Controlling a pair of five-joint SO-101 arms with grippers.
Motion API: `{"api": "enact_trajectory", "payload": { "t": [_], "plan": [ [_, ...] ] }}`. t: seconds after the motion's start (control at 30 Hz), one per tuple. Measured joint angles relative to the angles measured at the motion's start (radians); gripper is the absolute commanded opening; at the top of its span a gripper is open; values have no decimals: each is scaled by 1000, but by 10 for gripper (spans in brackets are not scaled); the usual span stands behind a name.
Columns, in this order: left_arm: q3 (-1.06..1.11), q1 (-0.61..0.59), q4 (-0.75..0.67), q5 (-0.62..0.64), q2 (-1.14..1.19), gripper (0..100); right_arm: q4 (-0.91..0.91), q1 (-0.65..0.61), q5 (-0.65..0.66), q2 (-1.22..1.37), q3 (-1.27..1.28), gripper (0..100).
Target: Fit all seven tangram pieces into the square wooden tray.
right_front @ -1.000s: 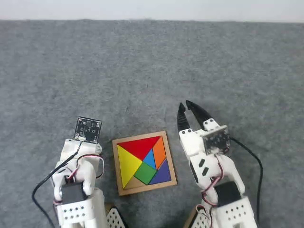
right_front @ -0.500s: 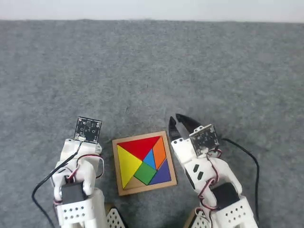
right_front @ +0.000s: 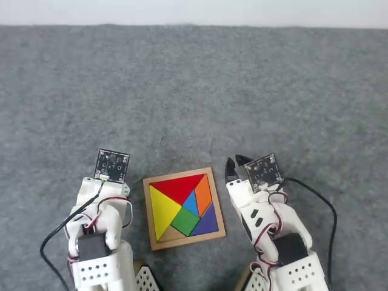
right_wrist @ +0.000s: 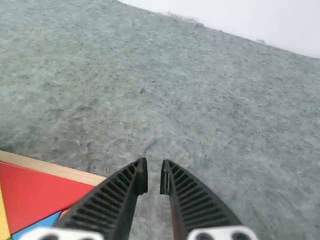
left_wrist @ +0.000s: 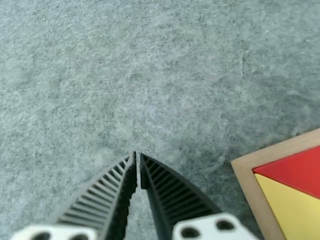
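The square wooden tray [right_front: 147,182] lies on the grey mat between my two arms. It holds a red triangle [right_front: 180,187], a yellow triangle [right_front: 159,209] and blue, orange, green and purple pieces lying flat; its near-left corner looks tan. My right gripper [right_front: 235,162] hangs just past the tray's far right corner, fingers drawn together on nothing. In the right wrist view the right gripper [right_wrist: 153,176] is over bare mat beside the tray rim [right_wrist: 50,169]. My left gripper [left_wrist: 137,159] is shut and empty, over mat left of the tray rim [left_wrist: 245,175].
Grey felt mat [right_front: 194,91] covers the whole table, open on the far side and to both sides. A pale wall [right_wrist: 240,20] borders the far edge. The left arm [right_front: 100,212] sits folded back near the front edge, with cables trailing from both arms.
The right arm has lowered its gripper near the tray's far right corner. The left arm and the tray have not moved.
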Motion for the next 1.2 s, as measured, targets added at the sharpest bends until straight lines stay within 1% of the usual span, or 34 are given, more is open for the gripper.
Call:
{"api": "enact_trajectory", "payload": {
  "t": [0.3, 0.4, 0.7, 1.0, 1.2],
  "plan": [
    [0, 0, 0, 0, 0, 13, 23, -5, 0, 0, 0, 55],
    [0, 0, 0, 0, 0, 13, 95, -5, 0, -6, 0, 55],
    [0, 0, 0, 0, 0, 13, 407, -5, 0, -6, 0, 55],
    [0, 0, 0, 0, 0, 13, 568, -5, 0, -8, 0, 54],
    [0, 17, 0, 0, 0, 13, 572, -5, 0, -8, 0, 54]
  ]
}}
